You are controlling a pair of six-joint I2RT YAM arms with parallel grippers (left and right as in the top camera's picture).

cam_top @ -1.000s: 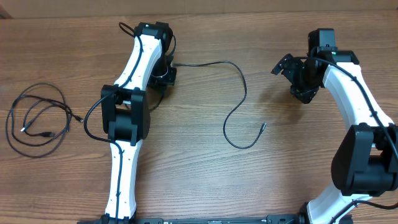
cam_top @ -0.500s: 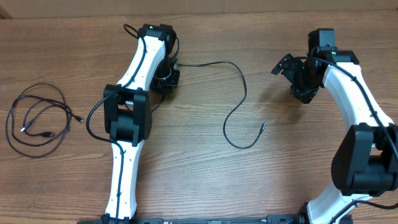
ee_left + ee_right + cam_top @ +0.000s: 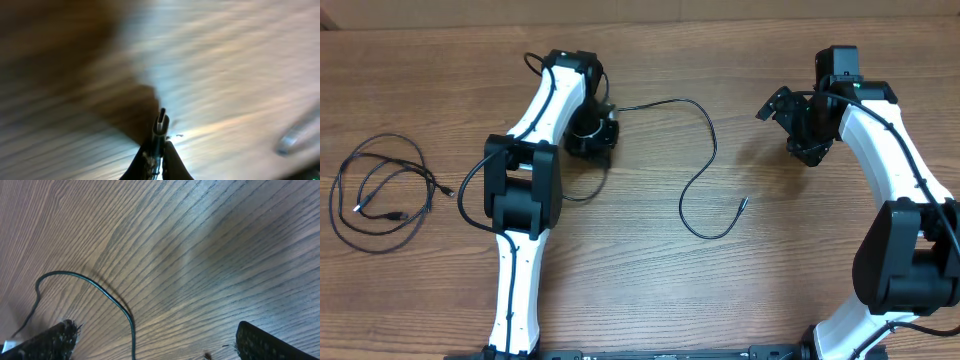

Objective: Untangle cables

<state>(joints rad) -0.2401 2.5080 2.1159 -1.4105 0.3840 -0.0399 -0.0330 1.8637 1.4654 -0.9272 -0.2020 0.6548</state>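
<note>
Light, limp and thin, the loose cable (image 3: 706,140) should trail wherever it is drawn. Its stiff plug (image 3: 161,125) looks the surest hold, and the left claw (image 3: 592,136) is pinched tight on exactly that. From there the black cord snakes in an S across the tabletop (image 3: 650,290) toward the right claw (image 3: 155,332), which gapes wide and empty. A second cable (image 3: 380,190), in loose overlapping loops, lies well off the left claw's far side.

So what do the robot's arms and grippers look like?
The left arm and right arm have white shells, chunky black joints, black wires looped alongside and a tiny green light near the wrist. The left gripper and right gripper are black.
</note>
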